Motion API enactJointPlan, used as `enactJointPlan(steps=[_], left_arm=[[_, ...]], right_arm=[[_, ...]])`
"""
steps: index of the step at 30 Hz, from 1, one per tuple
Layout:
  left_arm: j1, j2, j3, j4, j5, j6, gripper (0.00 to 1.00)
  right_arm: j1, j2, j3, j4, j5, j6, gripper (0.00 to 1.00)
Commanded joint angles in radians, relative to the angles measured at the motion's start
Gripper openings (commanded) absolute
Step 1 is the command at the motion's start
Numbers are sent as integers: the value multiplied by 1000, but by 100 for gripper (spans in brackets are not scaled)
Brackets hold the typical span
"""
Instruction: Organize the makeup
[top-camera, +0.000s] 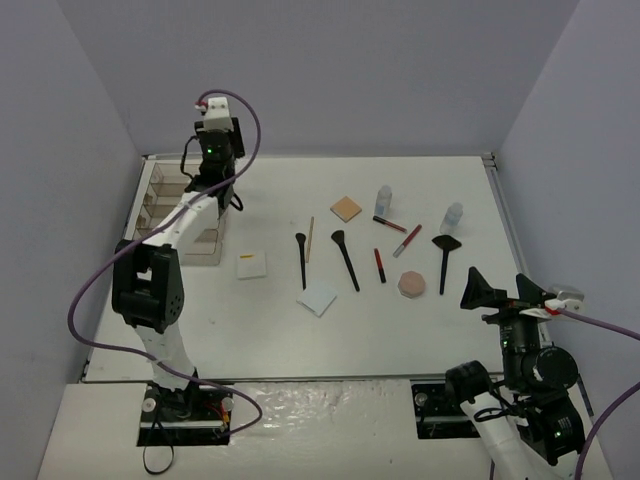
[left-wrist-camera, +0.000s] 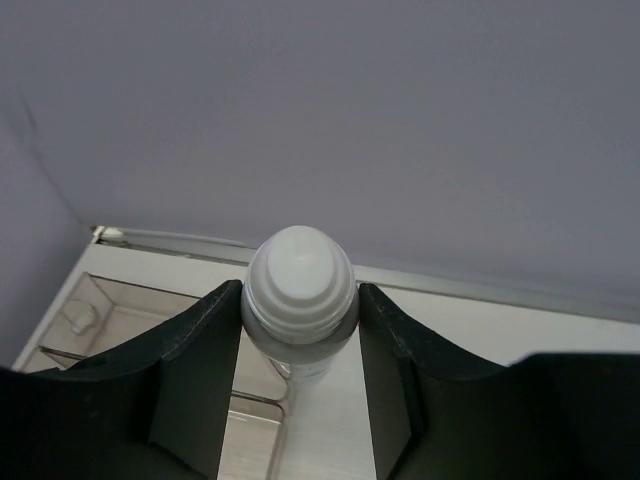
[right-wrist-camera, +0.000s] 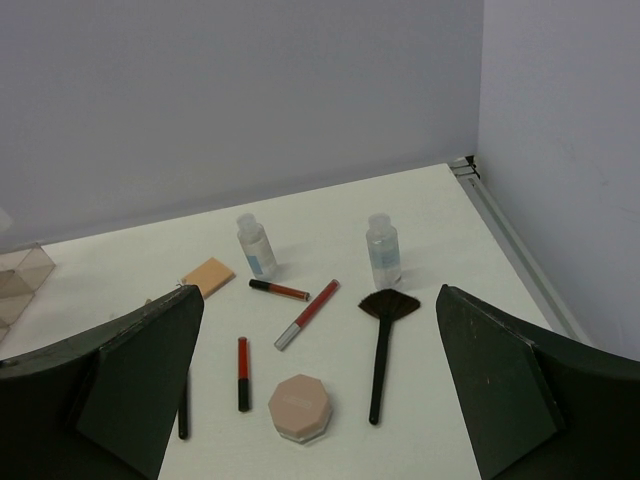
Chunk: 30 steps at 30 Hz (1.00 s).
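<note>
Walls (top-camera: 320, 80) box in the left, back and right edges of the table (top-camera: 300, 340); its near centre is open. Left arm is stretched to the far-left corner, left gripper (left-wrist-camera: 300, 330) above the tray (top-camera: 160, 205), fingers pinching an upright bottle (left-wrist-camera: 300, 285) with a white ribbed cap. Right gripper (right-wrist-camera: 318, 300) sits high at near right, fingers spread wide. Brushes (top-camera: 344, 258), lip tubes (top-camera: 380, 264), pink compact (top-camera: 411, 284) and white pads (top-camera: 317, 298) lie mid-table.

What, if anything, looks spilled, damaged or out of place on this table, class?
Nothing looks spilled or broken. The brushes, lip tubes and pink compact lie scattered at mixed angles, outside the organizer. Both loose bottles stand upright; the left gripper holds a third bottle.
</note>
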Motion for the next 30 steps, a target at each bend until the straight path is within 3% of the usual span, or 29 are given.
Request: enactJointPlan(steps=[1, 13, 30], left_arm=[[100, 14, 137, 83, 5, 15, 0], [320, 253, 334, 52, 59, -106, 0], [345, 334, 357, 65, 48, -49, 0]], right_arm=[[8, 15, 2, 85, -16, -10, 100], [7, 35, 3, 85, -60, -24, 100], [-10, 64, 3, 88, -76, -20, 100]])
